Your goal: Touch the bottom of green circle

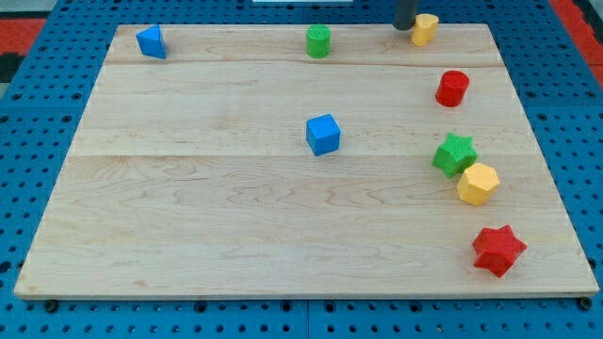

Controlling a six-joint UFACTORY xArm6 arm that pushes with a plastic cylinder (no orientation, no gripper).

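Green circle (pixel 318 41) well left of my tip (pixel 403 28) (top edge).

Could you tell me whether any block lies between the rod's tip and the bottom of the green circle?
Nothing visible does. My tip is at the view's top, just left of the yellow block. The board between it and the underside of the green circle is bare.

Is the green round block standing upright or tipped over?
Upright: the green circle stands on its flat end, round top up. My tip is apart.
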